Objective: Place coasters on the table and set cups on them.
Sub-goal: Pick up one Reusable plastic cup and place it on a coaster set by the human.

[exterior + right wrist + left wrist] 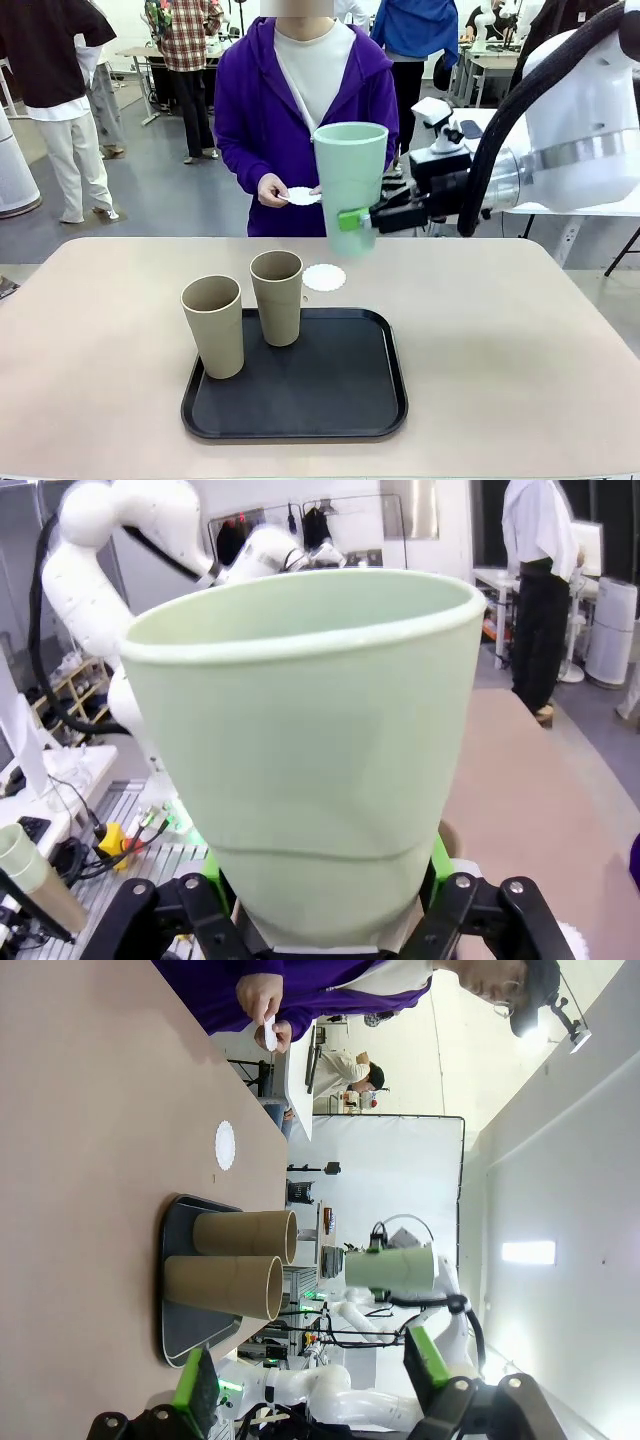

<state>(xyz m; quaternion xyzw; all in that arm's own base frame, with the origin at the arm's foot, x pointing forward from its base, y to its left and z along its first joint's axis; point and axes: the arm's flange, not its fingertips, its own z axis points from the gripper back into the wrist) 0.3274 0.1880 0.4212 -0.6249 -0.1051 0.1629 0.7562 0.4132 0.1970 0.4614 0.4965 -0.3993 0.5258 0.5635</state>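
Since one coaster (324, 277) lies on the table (500, 330) at frame centre, just behind the tray (380, 400), the mint cup (350, 175) is held upright in the air above it — presumably for setting down — clamped near its base by the right gripper (352, 219), reached in level from the right edge.

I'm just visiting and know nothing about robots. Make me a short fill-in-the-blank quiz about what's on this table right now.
1. The right gripper holds the ___ cup up in the air.
2. ___ beige cups stand on the black tray.
3. ___ coaster lies on the table, just beyond the tray.
4. The person's hand holds another white ___.

Missing words: green; Two; One; coaster.
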